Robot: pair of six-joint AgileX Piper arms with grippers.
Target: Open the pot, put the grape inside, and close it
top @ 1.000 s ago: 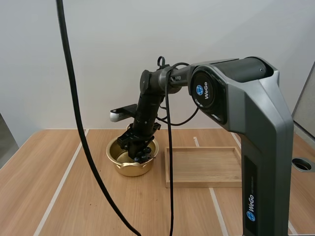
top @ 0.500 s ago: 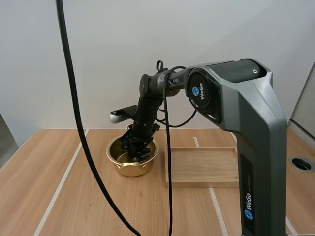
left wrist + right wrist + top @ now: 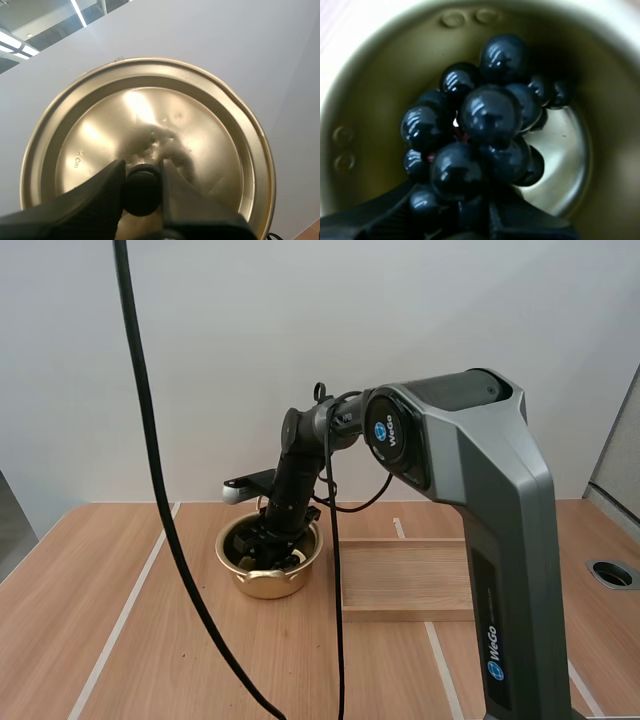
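The gold pot [image 3: 262, 582] stands uncovered on the wooden table, left of the tray. My right gripper [image 3: 268, 544] reaches down inside it. In the right wrist view a bunch of dark grapes [image 3: 485, 120] hangs low in the pot [image 3: 365, 100], close to its shiny bottom, with my right gripper [image 3: 470, 212] shut on the bunch. The left wrist view has the gold lid [image 3: 150, 125] held up in front of a white wall, my left gripper [image 3: 142, 182] shut on its black knob [image 3: 142, 192].
A shallow wooden tray [image 3: 410, 578] lies directly right of the pot. A round hole [image 3: 613, 574] sits in the table near the right edge. White lines cross the tabletop.
My right arm has lowered, carrying the grapes deeper into the pot. The pot and tray have stayed put.
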